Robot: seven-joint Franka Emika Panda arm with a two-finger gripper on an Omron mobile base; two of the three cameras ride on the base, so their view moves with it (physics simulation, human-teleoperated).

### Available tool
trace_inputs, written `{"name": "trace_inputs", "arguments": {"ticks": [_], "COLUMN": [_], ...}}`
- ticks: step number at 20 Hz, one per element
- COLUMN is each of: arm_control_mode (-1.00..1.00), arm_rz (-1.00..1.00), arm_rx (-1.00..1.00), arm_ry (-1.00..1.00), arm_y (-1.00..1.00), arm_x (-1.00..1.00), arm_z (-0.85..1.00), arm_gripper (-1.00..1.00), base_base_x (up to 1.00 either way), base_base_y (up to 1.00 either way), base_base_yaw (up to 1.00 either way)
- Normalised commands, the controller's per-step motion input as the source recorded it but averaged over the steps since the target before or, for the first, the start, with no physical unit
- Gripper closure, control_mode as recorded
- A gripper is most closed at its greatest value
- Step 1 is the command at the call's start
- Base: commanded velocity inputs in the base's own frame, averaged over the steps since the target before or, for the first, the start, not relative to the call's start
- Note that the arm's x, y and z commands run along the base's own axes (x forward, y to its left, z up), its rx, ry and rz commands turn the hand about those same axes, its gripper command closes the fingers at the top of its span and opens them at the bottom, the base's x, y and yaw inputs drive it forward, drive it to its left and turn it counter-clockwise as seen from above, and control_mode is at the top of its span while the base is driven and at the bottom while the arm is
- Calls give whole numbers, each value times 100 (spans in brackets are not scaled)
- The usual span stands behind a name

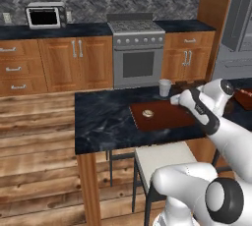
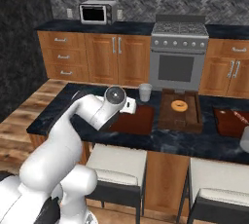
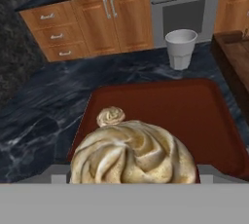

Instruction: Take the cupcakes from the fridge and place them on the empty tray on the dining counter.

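**Two cupcakes at the tray: one set down, one at the hand**

One cupcake (image 1: 148, 114) sits on the tray (image 1: 167, 118), toward its left end in the left base view, upright with its pale swirled top showing. The tray lies flat on the dining counter (image 1: 103, 122), toward the left end of the slab. The second cupcake (image 3: 133, 156) looms very close in the hand view, right at the fingers and above the near edge of the tray, with the first cupcake just beyond it.

The gripper (image 1: 173, 100) hangs over the right part of the tray, well short of the far rim. Its jaws stand wide on either side of the near cupcake. The cake's top hides the fingertips, so whether they press the wrapper or stand free of it cannot be told.

A grey cup (image 1: 165, 87) stands upright on the counter just past the tray's far edge. To the right of the tray in the right base view lies a wooden board (image 2: 168, 113) carrying a doughnut (image 2: 179, 105). A white-seated stool (image 1: 162, 157) is tucked under the counter's near side. The fridge (image 1: 238, 28) stands at the far right.
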Motion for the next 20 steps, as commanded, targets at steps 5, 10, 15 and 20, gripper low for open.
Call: {"name": "trace_inputs", "arguments": {"ticks": [5,10,15,20], "arm_control_mode": [-100,-100,-100,-100], "arm_rz": [0,0,0,0], "arm_rx": [0,0,0,0], "arm_ry": [0,0,0,0], "arm_y": [0,-3,-10,-2], "arm_x": [33,23,13,22], "arm_z": [-31,-28,-25,-20], "arm_gripper": [100,100,100,100], "base_base_x": [0,0,0,0], "base_base_y": [0,0,0,0], "base_base_yaw": [0,0,0,0]}}
